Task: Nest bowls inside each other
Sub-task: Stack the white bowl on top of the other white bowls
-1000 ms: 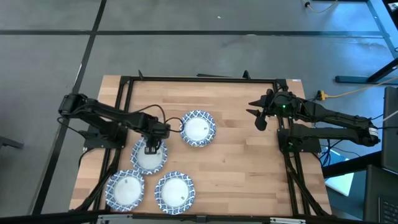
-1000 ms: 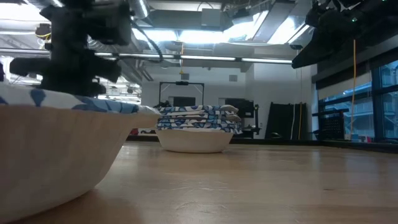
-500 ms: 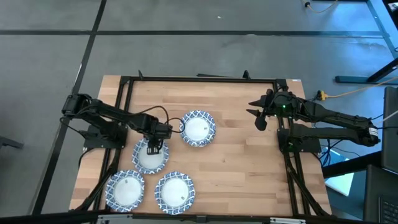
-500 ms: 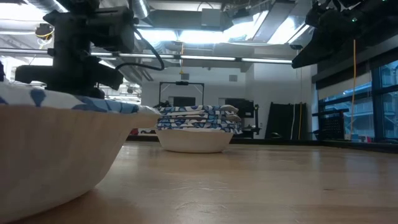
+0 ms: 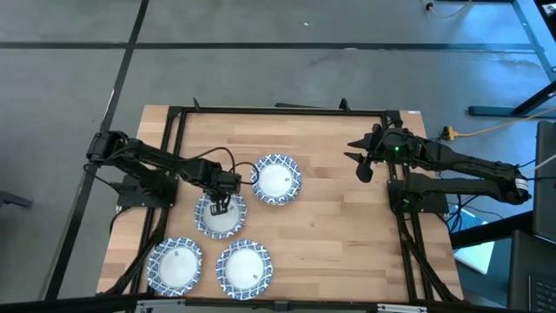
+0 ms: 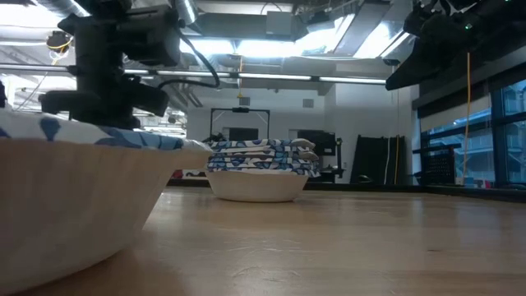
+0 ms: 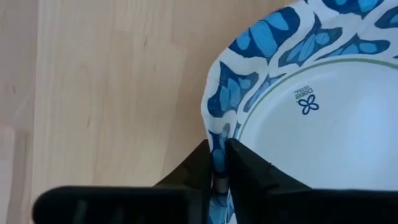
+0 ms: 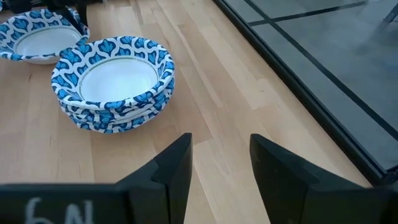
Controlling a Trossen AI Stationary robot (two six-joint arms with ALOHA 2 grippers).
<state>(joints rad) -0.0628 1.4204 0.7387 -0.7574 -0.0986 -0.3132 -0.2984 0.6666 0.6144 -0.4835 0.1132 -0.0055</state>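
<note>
Four lots of blue-and-white bowls show. A nested stack (image 5: 276,180) (image 8: 113,81) stands mid-table on its base. Just to its near left sits a single bowl (image 5: 221,219) (image 7: 323,124). My left gripper (image 5: 219,204) (image 7: 219,171) points straight down and is shut on that bowl's rim. Two more bowls (image 5: 175,265) (image 5: 243,268) rest on their bases by the near edge. My right gripper (image 5: 362,167) (image 8: 221,162) hangs open above the table's far right, holding nothing. My left gripper pinches the single bowl's patterned rim (image 7: 217,134) on its far side, the side nearest the stack. One finger (image 7: 249,171) is inside the bowl and the other (image 7: 193,171) outside. The fingers come from above, pointing down. The bowl sits upright on the table.
A black frame (image 5: 174,122) runs along the table's left, far and right sides. Bare wood (image 5: 339,235) lies between the bowls and the right arm's base. In the low view a near bowl (image 6: 74,197) fills the left foreground and hides the left gripper's fingers.
My left gripper has rolled a little about its downward axis and shut on the single bowl's rim. The bowl has shifted slightly toward the stack. My right arm has kept still.
</note>
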